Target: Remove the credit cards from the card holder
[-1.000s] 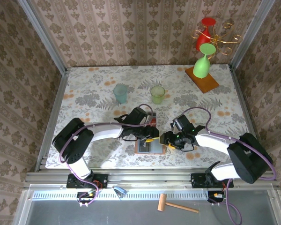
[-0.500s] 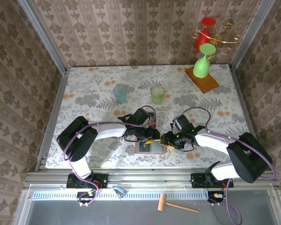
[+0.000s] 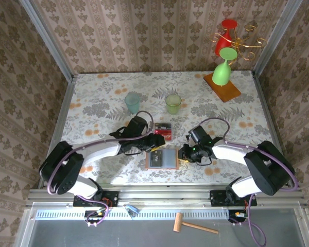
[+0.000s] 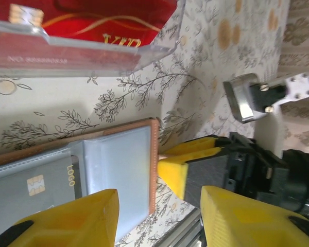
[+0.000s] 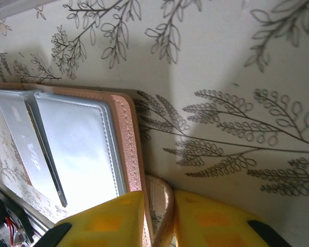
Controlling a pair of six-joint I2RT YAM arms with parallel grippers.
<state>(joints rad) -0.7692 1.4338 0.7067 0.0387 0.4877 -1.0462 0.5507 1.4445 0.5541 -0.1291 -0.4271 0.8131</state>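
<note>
1. The card holder (image 3: pixel 162 158) is lying open close to the near edge of the tabletop (image 3: pixel 92 98), about midway along that edge, with its grey-blue pockets facing up.
2. The right gripper (image 5: pixel 158 195) is clamping the holder's tan right-hand edge. Its yellow fingers are standing close together with the leather rim caught between them.
3. The left gripper (image 4: pixel 158 198) is hanging just above the holder's left half. Its fingers are standing well apart and gripping nothing.
4. In the left wrist view, one of the right gripper's yellow fingers is showing between the left gripper's fingers.
5. A grey card (image 4: pixel 33 185) with a chip is sitting in a pocket on the side of the holder away from the right gripper.
6. A clear tray (image 4: pixel 82 54) is lying just beyond the holder, toward the middle of the tabletop and apart from it. A red VIP card (image 4: pixel 92 20) is resting inside the tray.
7. Against the view a second ago, the left arm is now reaching in from farther left, and its wrist is no longer covering the tray.
8. The holder is lying a touch farther left than before, and the right gripper is staying at its right edge.
</note>
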